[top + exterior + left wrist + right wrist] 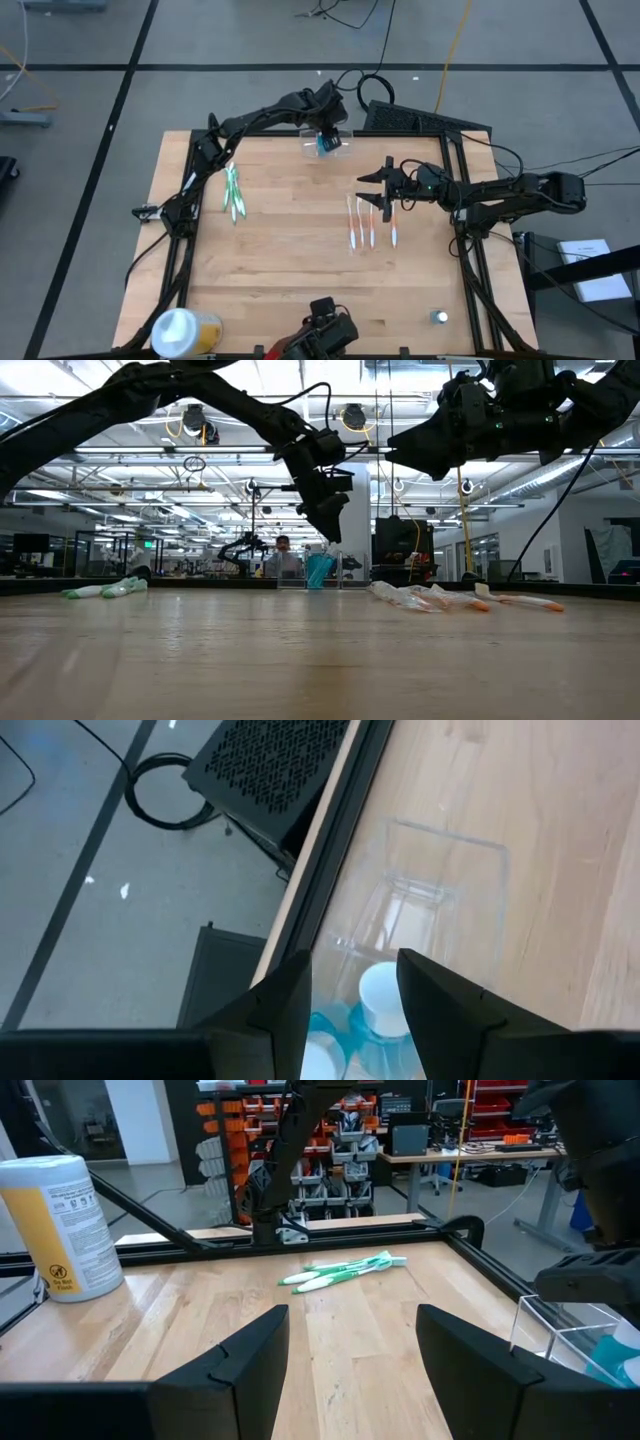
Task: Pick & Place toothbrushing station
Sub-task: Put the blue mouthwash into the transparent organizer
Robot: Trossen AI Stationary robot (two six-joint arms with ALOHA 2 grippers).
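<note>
Standing at the far edge of the wooden table point(290, 250), the toothbrushing station point(327, 146) is recorded as a small clear plastic holder with blue-and-white items point(372, 1015) inside it, their exact kind not discernible.

Left gripper point(327, 135): positioned directly above the holder at the table's far edge; in the left wrist view its two dark fingers point(440, 1005) are seen parted to a moderate gap, poised over the blue-and-white contents. Whether anything is gripped cannot be told.

Right gripper point(372, 190): held above the table right of centre, over the upper ends of the orange toothbrushes; its fingers are about half open and nothing is held.

Orange toothbrushes point(370, 225): a group of white-and-orange brushes laid roughly parallel on the table, near the middle, well apart from the holder.

Green toothbrushes point(233, 195): a small cluster laid together on the left part of the table, near the left arm's base.

Wipes tub point(180, 332): a round white-and-yellow container placed at the near left corner of the table.

Small round object point(439, 317): noted near the near right corner, too small to identify.
</note>
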